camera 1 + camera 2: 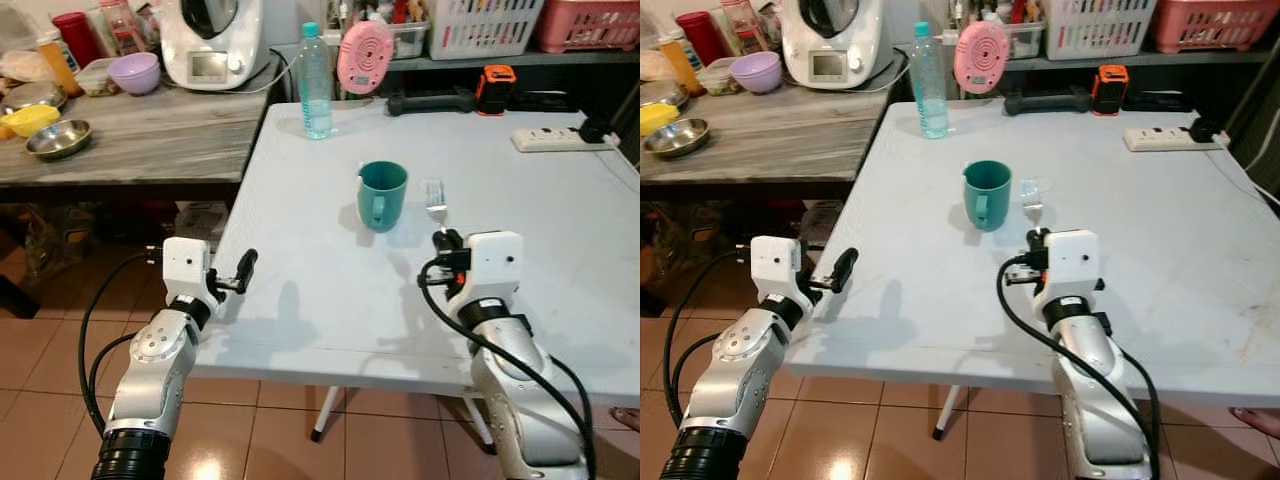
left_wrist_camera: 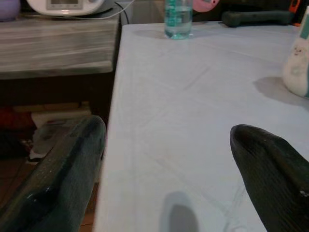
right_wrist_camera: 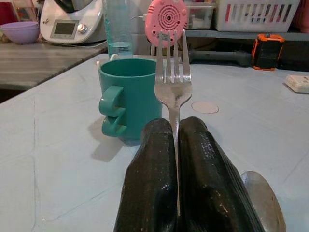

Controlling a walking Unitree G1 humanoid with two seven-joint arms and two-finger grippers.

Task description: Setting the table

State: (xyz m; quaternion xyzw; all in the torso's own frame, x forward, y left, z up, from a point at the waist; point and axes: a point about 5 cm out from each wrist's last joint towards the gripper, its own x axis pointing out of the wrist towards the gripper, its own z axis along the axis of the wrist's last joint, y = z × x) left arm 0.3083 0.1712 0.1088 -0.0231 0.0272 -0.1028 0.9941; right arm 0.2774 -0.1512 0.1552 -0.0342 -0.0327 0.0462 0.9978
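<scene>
Left eye view: left gripper (image 1: 243, 272) hangs over the near left edge of the white bench (image 1: 330, 300), fingers spread wide with nothing between them. Middle of the bench, there's the teal mug (image 1: 381, 195), upright, handle facing us. Just right of it, the right gripper (image 3: 175, 140) is clamped tight on a silver fork (image 3: 173, 87), tines pointing away beside the mug.

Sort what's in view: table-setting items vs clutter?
Job:
fork, clamped in right gripper
teal mug on white table
left gripper, open, at table's left edge

Lying about:
water bottle
pink round gadget
power strip
purple bowl
steel bowl
</scene>
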